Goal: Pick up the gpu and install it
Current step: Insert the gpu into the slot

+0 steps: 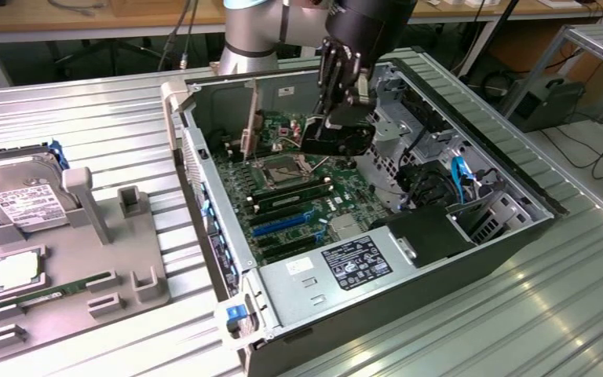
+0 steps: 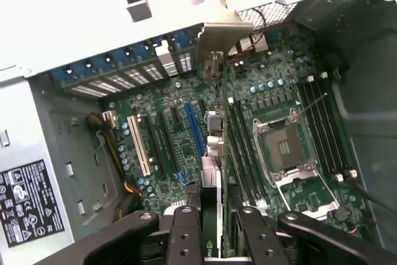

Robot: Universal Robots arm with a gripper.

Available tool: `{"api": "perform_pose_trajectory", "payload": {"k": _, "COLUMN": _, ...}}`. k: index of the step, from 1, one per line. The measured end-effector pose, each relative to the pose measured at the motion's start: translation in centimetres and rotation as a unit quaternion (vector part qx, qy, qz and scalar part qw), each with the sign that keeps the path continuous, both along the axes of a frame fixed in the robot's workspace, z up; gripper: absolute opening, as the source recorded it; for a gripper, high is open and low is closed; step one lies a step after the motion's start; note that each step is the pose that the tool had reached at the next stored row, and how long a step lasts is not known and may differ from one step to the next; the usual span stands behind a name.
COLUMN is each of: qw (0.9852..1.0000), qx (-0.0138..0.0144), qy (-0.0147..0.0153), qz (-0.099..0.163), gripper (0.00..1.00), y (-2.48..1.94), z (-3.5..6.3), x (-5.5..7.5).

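The gpu point(image 1: 333, 140) hangs on edge inside the open computer case point(image 1: 207, 236), above the motherboard point(image 1: 312, 196). My gripper point(image 1: 344, 110) is shut on it from above. In the wrist view the card's thin edge point(image 2: 212, 184) runs out from between my two black fingers point(image 2: 183, 234) to its silver-beige bracket point(image 2: 217, 48), which sits close to the case's rear slot openings point(image 2: 142, 60). The card hovers between the blue expansion slot point(image 2: 193, 128) and the memory slots point(image 2: 239, 147). Its lower edge is apart from the board.
The processor socket point(image 1: 280, 169) lies under the arm. A power supply point(image 1: 349, 263) fills the case's near end, and a drive cage with cables point(image 1: 438, 173) lines its right side. On the exterior view's left, a grey fixture point(image 1: 92, 267) holds a hard drive point(image 1: 13, 192) and a RAM stick point(image 1: 56, 297).
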State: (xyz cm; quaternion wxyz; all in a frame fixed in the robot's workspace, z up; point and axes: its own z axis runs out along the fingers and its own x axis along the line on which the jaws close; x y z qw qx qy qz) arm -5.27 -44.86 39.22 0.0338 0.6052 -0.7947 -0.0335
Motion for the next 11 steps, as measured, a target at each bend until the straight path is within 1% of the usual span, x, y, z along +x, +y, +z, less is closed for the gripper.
{"api": "perform_pose_trajectory", "payload": {"k": 2, "qw": 0.9998, "qx": 0.0001, "qy": 0.0, "qz": 0.018, "gripper": 0.26, "y": 0.0, "z": -0.02, "x": 0.0}}
{"api": "perform_pose_trajectory", "payload": {"k": 4, "qw": 0.9993, "qx": 0.0002, "qy": -0.0001, "qz": 0.037, "gripper": 0.26, "y": 0.0, "z": -0.04, "x": 0.0}}
{"api": "perform_pose_trajectory", "payload": {"k": 6, "qw": 0.9986, "qx": 0.0002, "qy": -0.0013, "qz": 0.053, "gripper": 0.26, "y": 0.0, "z": -0.07, "x": -0.01}}
{"api": "perform_pose_trajectory", "payload": {"k": 7, "qw": 0.998, "qx": 0.0001, "qy": -0.0025, "qz": 0.063, "gripper": 0.26, "y": 0.0, "z": -0.09, "x": -0.01}}
{"api": "perform_pose_trajectory", "payload": {"k": 8, "qw": 0.997, "qx": 0.0001, "qy": -0.0039, "qz": 0.077, "gripper": 0.26, "y": 0.0, "z": -0.13, "x": 0.0}}
{"api": "perform_pose_trajectory", "payload": {"k": 9, "qw": 0.9965, "qx": 0.0, "qy": -0.0041, "qz": 0.083, "gripper": 0.26, "y": 0.0, "z": -0.17, "x": 0.0}}
{"api": "perform_pose_trajectory", "payload": {"k": 11, "qw": 0.9951, "qx": 0.0, "qy": -0.0046, "qz": 0.099, "gripper": 0.26, "y": 0.0, "z": -0.28, "x": 0.0}}
